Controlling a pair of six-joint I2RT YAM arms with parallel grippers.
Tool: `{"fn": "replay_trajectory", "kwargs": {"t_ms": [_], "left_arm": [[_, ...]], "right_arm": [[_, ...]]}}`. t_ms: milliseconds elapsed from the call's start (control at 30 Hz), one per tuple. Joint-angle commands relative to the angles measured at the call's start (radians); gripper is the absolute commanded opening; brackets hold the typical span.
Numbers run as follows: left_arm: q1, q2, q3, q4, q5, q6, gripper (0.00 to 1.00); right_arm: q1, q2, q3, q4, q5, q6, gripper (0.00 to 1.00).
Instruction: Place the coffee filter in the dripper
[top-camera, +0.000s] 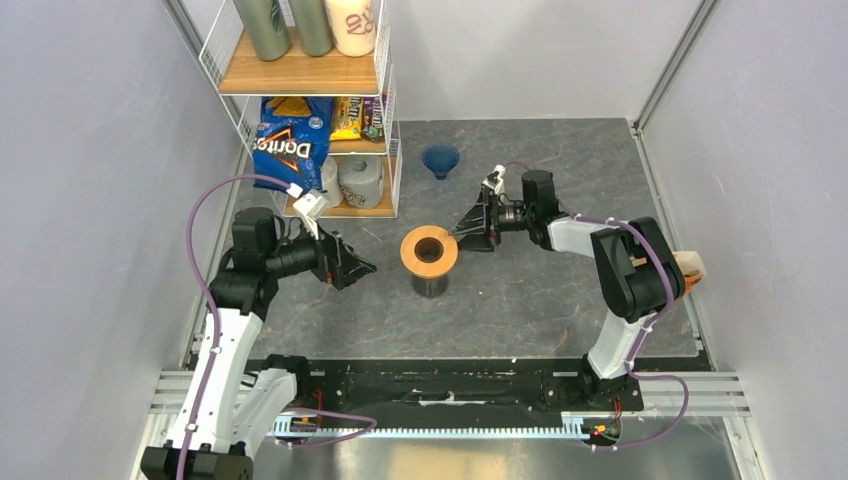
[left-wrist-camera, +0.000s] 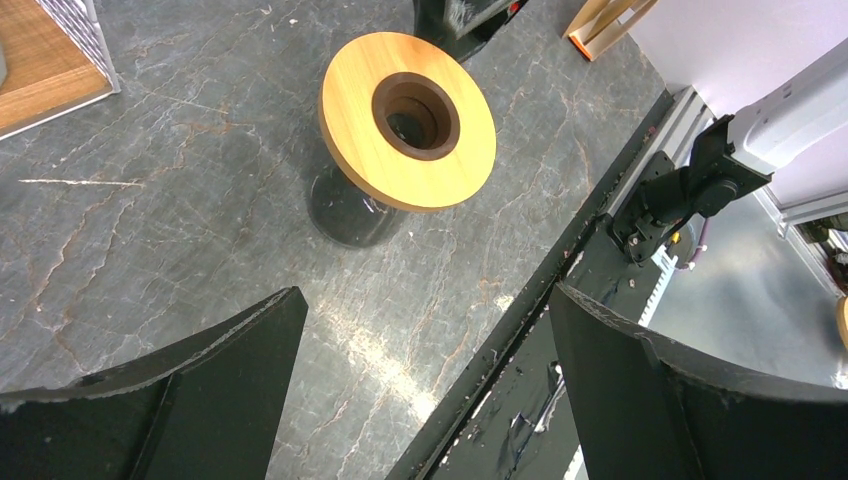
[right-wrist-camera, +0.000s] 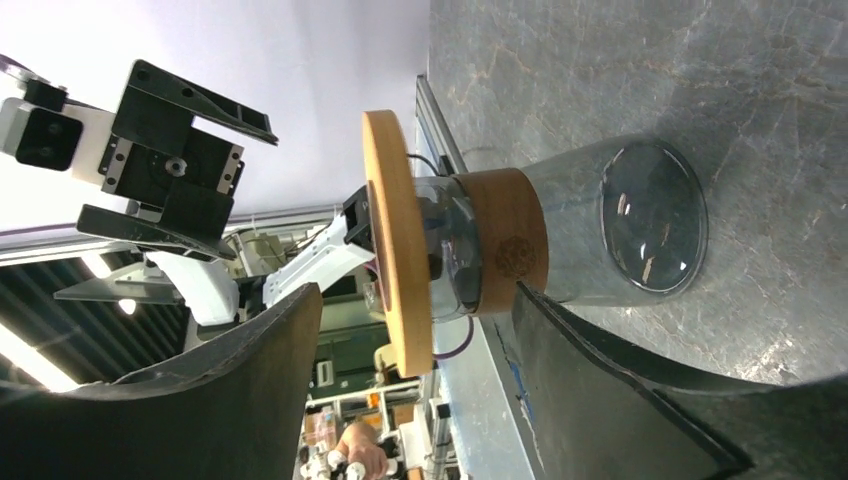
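The dripper (top-camera: 440, 160), a dark blue see-through cone, stands on the table at the back, apart from both arms. A tan wooden ring (top-camera: 430, 250) rests on a dark glass cup (top-camera: 432, 285) at the centre. My right gripper (top-camera: 462, 232) is open at the ring's right edge. In the right wrist view the ring's rim (right-wrist-camera: 395, 250) lies between the fingers (right-wrist-camera: 250, 390) with a gap on each side. My left gripper (top-camera: 368, 268) is open and empty, left of the cup; its wrist view shows bare table between its fingers (left-wrist-camera: 200, 400). The coffee filters are in the holder at the table's right edge.
A wire shelf (top-camera: 310, 75) at the back left holds bottles, a Doritos bag (top-camera: 290, 145) and snack packs. An orange-and-white holder (top-camera: 688, 268) sits at the table's right edge behind the right arm. A black rail (top-camera: 450, 385) runs along the near edge.
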Motion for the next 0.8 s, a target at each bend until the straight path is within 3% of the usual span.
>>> {"fn": "replay_trajectory", "kwargs": {"t_ms": [0, 133, 267, 333, 600, 767], "left_arm": [[-0.003, -0.001, 0.028, -0.006, 0.015, 0.014, 1.0], [-0.003, -0.008, 0.03, -0.01, 0.007, 0.011, 1.0], [-0.003, -0.009, 0.033, 0.0, -0.001, -0.012, 1.0], [-0.003, -0.013, 0.033, 0.018, -0.002, -0.034, 1.0], [-0.002, -0.008, 0.046, 0.016, -0.008, -0.049, 1.0], [-0.001, 0.004, 0.06, 0.001, -0.012, -0.041, 1.0]], "right_arm": [[-0.056, -0.115, 0.108, -0.262, 0.016, -0.219, 0.78], [-0.133, -0.167, 0.194, -0.536, 0.057, -0.422, 0.78], [-0.217, -0.175, 0.251, -0.604, 0.156, -0.461, 0.78], [-0.223, -0.156, 0.314, -0.67, 0.278, -0.518, 0.78], [-0.185, 0.025, 0.479, -0.526, 0.671, -0.387, 0.76], [-0.092, 0.16, 0.677, -0.639, 0.907, -0.431, 0.72]]}}
